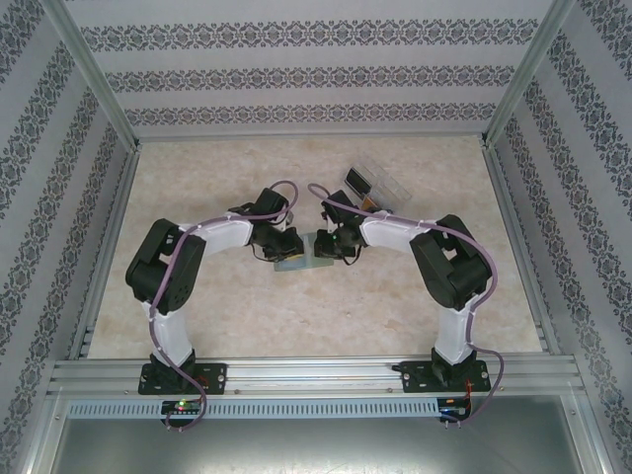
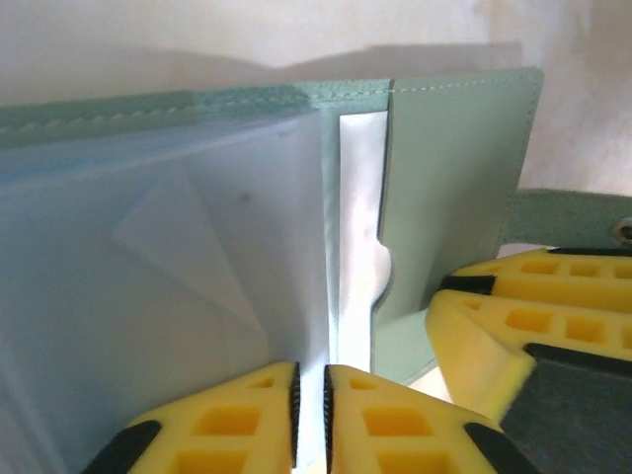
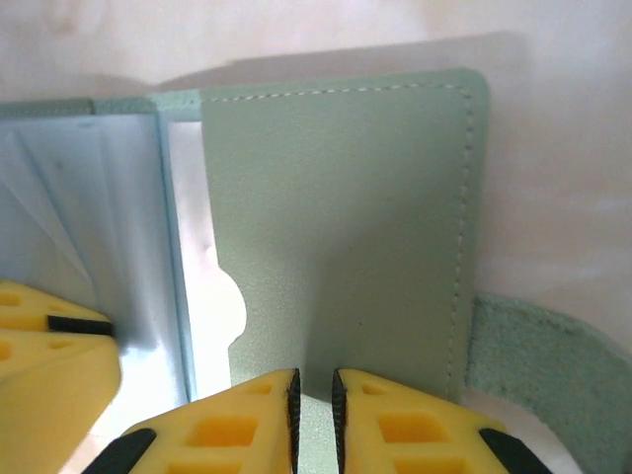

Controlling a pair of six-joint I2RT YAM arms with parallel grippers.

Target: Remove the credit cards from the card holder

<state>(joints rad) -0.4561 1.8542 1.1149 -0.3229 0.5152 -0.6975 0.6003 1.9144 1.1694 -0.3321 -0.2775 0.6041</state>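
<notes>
Marble-patterned table (image 1: 296,326) bears the open grey-green card holder (image 1: 302,259) at its centre, the left gripper (image 2: 311,395) slightly open over its clear sleeves (image 2: 148,296), the right gripper (image 3: 314,395) partly open at its green pocket panel (image 3: 336,227), a pale card (image 3: 193,227) showing in that pocket.
</notes>
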